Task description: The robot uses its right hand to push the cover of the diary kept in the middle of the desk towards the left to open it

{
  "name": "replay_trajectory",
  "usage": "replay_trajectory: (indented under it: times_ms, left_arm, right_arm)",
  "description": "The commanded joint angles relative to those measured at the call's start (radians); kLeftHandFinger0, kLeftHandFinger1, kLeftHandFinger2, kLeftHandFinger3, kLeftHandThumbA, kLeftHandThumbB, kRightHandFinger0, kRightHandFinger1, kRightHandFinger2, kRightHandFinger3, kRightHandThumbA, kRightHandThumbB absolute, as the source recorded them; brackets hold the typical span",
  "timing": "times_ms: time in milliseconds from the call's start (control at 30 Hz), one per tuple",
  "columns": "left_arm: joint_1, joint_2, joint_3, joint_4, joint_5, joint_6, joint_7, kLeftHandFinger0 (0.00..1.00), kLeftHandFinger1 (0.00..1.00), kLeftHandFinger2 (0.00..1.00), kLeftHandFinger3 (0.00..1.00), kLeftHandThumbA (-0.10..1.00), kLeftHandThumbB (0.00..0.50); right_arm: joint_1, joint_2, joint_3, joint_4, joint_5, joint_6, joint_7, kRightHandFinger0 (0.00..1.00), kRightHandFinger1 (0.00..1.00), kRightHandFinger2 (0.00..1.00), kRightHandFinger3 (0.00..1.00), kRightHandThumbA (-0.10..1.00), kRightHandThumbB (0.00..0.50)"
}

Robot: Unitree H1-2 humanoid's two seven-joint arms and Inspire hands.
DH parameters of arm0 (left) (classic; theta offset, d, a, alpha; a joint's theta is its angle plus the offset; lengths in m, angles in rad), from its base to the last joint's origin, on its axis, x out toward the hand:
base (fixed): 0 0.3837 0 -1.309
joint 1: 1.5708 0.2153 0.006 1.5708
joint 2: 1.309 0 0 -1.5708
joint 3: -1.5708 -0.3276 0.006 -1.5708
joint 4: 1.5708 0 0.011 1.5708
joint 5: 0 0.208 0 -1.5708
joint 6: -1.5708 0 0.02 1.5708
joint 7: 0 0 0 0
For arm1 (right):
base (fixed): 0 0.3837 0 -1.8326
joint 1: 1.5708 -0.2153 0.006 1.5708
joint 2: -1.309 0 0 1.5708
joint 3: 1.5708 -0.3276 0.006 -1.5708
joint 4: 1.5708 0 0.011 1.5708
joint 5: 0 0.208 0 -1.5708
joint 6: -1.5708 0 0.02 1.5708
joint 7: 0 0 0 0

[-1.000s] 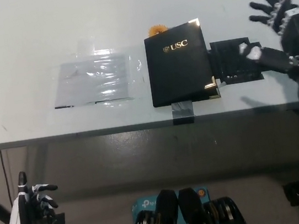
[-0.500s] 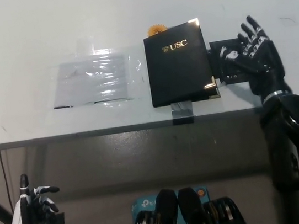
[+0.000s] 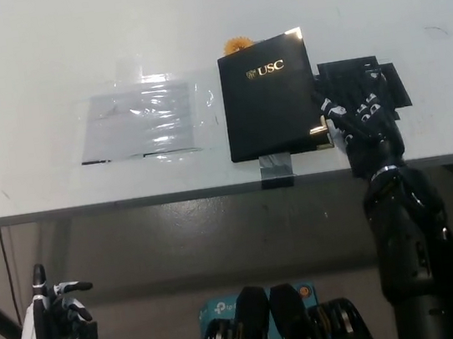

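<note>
right robot hand (image 3: 359,113), touching diary (image 3: 271,96) right edge

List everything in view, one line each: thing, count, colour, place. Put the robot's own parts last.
desk: one, pale grey-white, fills the upper half of the view.
diary: one, black with gold USC lettering and gold corners, closed, middle of the desk near the front edge.
clear plastic sheet: one, transparent, flat on the desk left of the diary.
black mat: one, black, on the desk right of the diary, partly under the right hand.
orange object: one, orange, peeking out behind the diary's top edge; too hidden to identify.
tape strip: one, grey, at the desk's front edge below the diary.
left hand: one, white, lower left, below the desk, resting.
right hand: one, black, at the diary's lower right corner.
</note>
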Motion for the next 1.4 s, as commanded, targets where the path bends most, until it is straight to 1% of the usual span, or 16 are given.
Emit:
replay_trajectory:
  times_ms: [0, 33, 100, 233, 333, 433, 567, 600, 667, 767, 900, 1133, 1167, 1200, 1300, 1367]
  left_arm:
    - [-0.003, 0.008, 0.001, -0.011, 0.002, -0.038, 0.016, 0.11, 0.13, 0.16, 0.39, 1.00, 0.411]
    - [-0.001, 0.010, -0.002, -0.014, 0.007, -0.037, 0.016, 0.13, 0.14, 0.17, 0.41, 1.00, 0.438]
    - [-0.001, 0.011, -0.003, -0.016, 0.010, -0.033, 0.017, 0.13, 0.14, 0.18, 0.42, 1.00, 0.440]
    - [0.011, -0.001, -0.005, -0.019, 0.004, -0.034, 0.017, 0.11, 0.14, 0.18, 0.41, 1.00, 0.416]
    - [0.018, 0.000, -0.012, -0.020, 0.010, -0.044, 0.012, 0.12, 0.15, 0.19, 0.41, 1.00, 0.415]
    - [0.017, -0.006, -0.003, -0.020, -0.003, -0.032, 0.018, 0.14, 0.16, 0.21, 0.43, 1.00, 0.431]
    - [0.017, -0.008, -0.008, -0.028, 0.003, -0.028, 0.018, 0.14, 0.16, 0.21, 0.43, 1.00, 0.406]
    - [0.016, -0.008, -0.007, -0.026, 0.001, -0.028, 0.017, 0.14, 0.16, 0.21, 0.42, 1.00, 0.413]
    - [0.015, -0.006, -0.009, -0.023, 0.005, -0.031, 0.017, 0.14, 0.16, 0.20, 0.42, 1.00, 0.434]
    - [0.008, -0.009, -0.010, -0.023, 0.001, -0.028, 0.015, 0.14, 0.18, 0.21, 0.43, 1.00, 0.433]
    - [0.011, -0.009, -0.016, -0.025, 0.011, -0.026, 0.016, 0.13, 0.16, 0.20, 0.43, 1.00, 0.458]
    - [-0.004, -0.007, -0.023, -0.022, 0.009, -0.011, 0.015, 0.14, 0.17, 0.20, 0.42, 1.00, 0.421]
    - [-0.002, -0.010, -0.019, -0.030, 0.002, 0.001, 0.016, 0.14, 0.16, 0.20, 0.43, 1.00, 0.420]
    - [-0.002, -0.010, -0.020, -0.032, 0.003, 0.005, 0.017, 0.15, 0.17, 0.21, 0.44, 1.00, 0.422]
    - [0.001, -0.007, -0.028, -0.031, 0.012, -0.005, 0.013, 0.14, 0.17, 0.21, 0.45, 1.00, 0.482]
    - [0.006, -0.007, -0.034, -0.025, 0.014, -0.009, 0.011, 0.15, 0.18, 0.23, 0.45, 1.00, 0.484]
  right_arm:
    - [-0.015, 0.043, -0.015, -0.009, 0.060, -0.044, -0.039, 1.00, 1.00, 1.00, 1.00, 1.00, 0.142]
    - [-0.010, 0.057, -0.016, -0.013, 0.066, -0.043, -0.045, 1.00, 1.00, 1.00, 1.00, 1.00, 0.159]
    - [-0.002, 0.068, -0.008, -0.016, 0.067, -0.048, -0.042, 1.00, 1.00, 1.00, 1.00, 1.00, 0.153]
    - [0.006, 0.090, 0.009, 0.001, 0.064, -0.064, -0.039, 1.00, 1.00, 1.00, 1.00, 1.00, 0.125]
    - [0.007, 0.100, 0.026, 0.006, 0.063, -0.063, -0.034, 1.00, 1.00, 1.00, 1.00, 1.00, 0.145]
    - [-0.001, 0.109, 0.044, 0.017, 0.054, -0.067, -0.036, 1.00, 1.00, 1.00, 1.00, 1.00, 0.138]
    - [-0.005, 0.116, 0.072, 0.020, 0.055, -0.072, -0.025, 1.00, 1.00, 1.00, 1.00, 1.00, 0.145]
    - [-0.007, 0.116, 0.084, 0.024, 0.048, -0.073, -0.025, 1.00, 1.00, 1.00, 1.00, 1.00, 0.127]
    - [-0.014, 0.123, 0.106, 0.036, 0.033, -0.078, -0.025, 1.00, 1.00, 1.00, 1.00, 1.00, 0.136]
    - [-0.030, 0.121, 0.142, 0.057, 0.018, -0.070, -0.035, 1.00, 1.00, 1.00, 1.00, 1.00, 0.154]
    - [-0.036, 0.134, 0.183, 0.066, 0.012, -0.072, -0.037, 1.00, 1.00, 1.00, 1.00, 1.00, 0.143]
    - [-0.021, 0.153, 0.222, 0.072, 0.010, -0.081, -0.036, 1.00, 1.00, 1.00, 1.00, 1.00, 0.135]
    - [0.002, 0.167, 0.234, 0.077, 0.015, -0.084, -0.046, 1.00, 1.00, 1.00, 1.00, 1.00, 0.155]
    - [0.009, 0.169, 0.244, 0.081, 0.026, -0.084, -0.053, 1.00, 1.00, 1.00, 1.00, 1.00, 0.154]
    - [0.040, 0.169, 0.276, 0.084, 0.054, -0.095, -0.050, 1.00, 1.00, 1.00, 1.00, 1.00, 0.147]
    - [0.045, 0.169, 0.291, 0.092, 0.050, -0.101, -0.055, 1.00, 1.00, 1.00, 1.00, 1.00, 0.160]
